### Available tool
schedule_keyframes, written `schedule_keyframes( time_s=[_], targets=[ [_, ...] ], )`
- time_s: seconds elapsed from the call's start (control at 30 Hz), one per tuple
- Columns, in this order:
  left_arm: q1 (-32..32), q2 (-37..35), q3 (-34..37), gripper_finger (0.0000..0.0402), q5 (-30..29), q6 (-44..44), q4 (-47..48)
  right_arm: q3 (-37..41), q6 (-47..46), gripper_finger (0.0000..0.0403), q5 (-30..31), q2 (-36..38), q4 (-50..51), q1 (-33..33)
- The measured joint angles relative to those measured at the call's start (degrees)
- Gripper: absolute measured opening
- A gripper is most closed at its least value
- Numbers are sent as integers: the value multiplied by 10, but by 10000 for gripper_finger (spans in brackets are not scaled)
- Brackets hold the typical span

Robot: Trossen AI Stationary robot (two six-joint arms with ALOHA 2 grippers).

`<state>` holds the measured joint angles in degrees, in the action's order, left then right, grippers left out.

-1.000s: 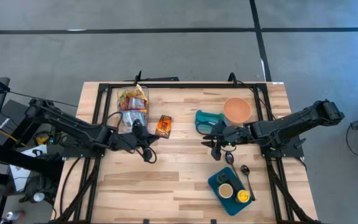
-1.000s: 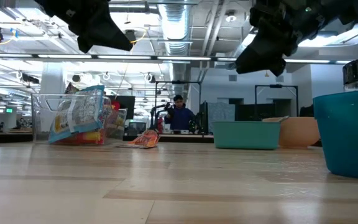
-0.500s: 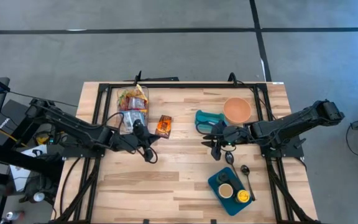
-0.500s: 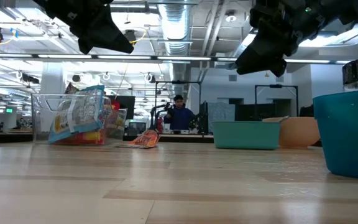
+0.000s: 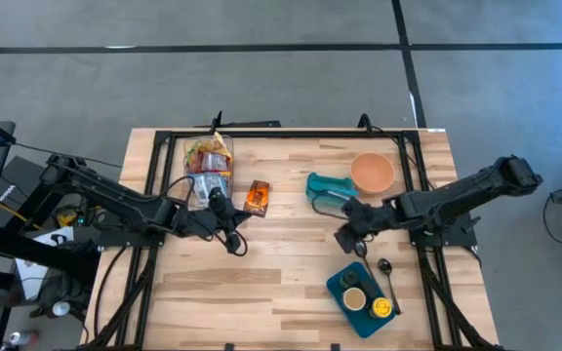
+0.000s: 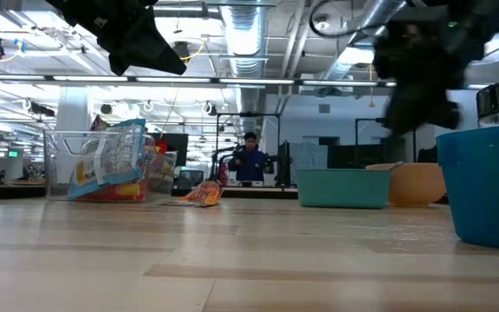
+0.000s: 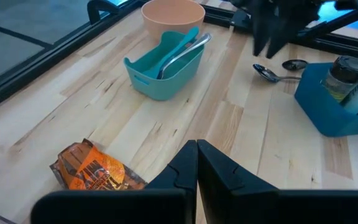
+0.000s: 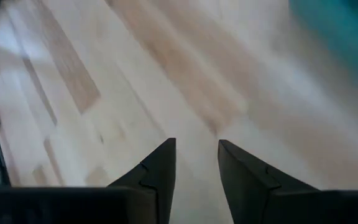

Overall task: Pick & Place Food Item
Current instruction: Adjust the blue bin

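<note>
Left gripper, pressed together, hangs just beside the orange snack packet; right gripper is slightly spread, empty. Packet looks light, crinkly, slippery: pinch across its narrow middle.

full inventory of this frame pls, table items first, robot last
snack bin: 1, clear, back left of table, packets inside
snack packet: 1, orange, lying on the wood right of the bin
small tub: 1, teal, centre back, utensils inside
bowl: 1, peach, beside the tub
spoons: 2, dark, on the wood near the tray
tray: 1, dark teal, front right, holds jars
left claw: 1, black, shut, near the packet
right claw: 1, black, slightly apart, empty, over bare wood
</note>
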<state>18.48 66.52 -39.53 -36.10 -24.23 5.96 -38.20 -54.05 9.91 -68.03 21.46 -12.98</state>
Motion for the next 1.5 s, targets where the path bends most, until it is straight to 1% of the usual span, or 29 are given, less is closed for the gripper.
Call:
schedule_keyframes(
  time_s=[0.13, 0.27, 0.33, 0.47, 0.6, 0.7, 0.8, 0.93, 1.1, 1.2, 1.27, 1.4, 1.5],
  targets=[
    [0, 0, 0, 1, 0, 0, 0, 0, -104, 106, -28, 0, 58, -40],
    [0, 0, 0, 1, 0, 0, 0, -3, -185, 96, -39, 0, 105, -87],
    [0, 0, 0, 1, 0, 0, 0, -19, -214, 91, -33, -1, 146, -111],
    [0, 0, 0, 1, 0, 0, 0, -62, -269, 79, 12, -1, 245, -154],
    [0, 0, 0, 1, 0, 0, 0, -94, -362, 69, 48, -1, 339, -192],
    [0, 0, 0, 1, 0, 0, 0, -98, -443, 65, 48, -2, 390, -222],
    [0, 0, 0, 1, 0, 0, -1, -98, -515, 64, 26, -2, 429, -252],
    [0, 0, 0, 1, 0, 0, -11, -98, -570, 64, 6, -2, 444, -289],
    [0, 0, 0, 1, 0, 0, -14, -96, -622, 63, 4, -2, 462, -335],
    [0, 0, 0, 1, 0, 0, -16, -90, -644, 63, 1, -2, 450, -363],
    [0, 0, 0, 1, 1, 0, -19, -83, -650, 63, -2, -2, 421, -381],
    [0, 0, 0, 1, 1, 0, -21, -53, -651, 63, -6, -3, 327, -407],
    [0, 0, 0, 1, 1, 0, -21, -37, -666, 60, -7, -13, 292, -415]
  ],
)
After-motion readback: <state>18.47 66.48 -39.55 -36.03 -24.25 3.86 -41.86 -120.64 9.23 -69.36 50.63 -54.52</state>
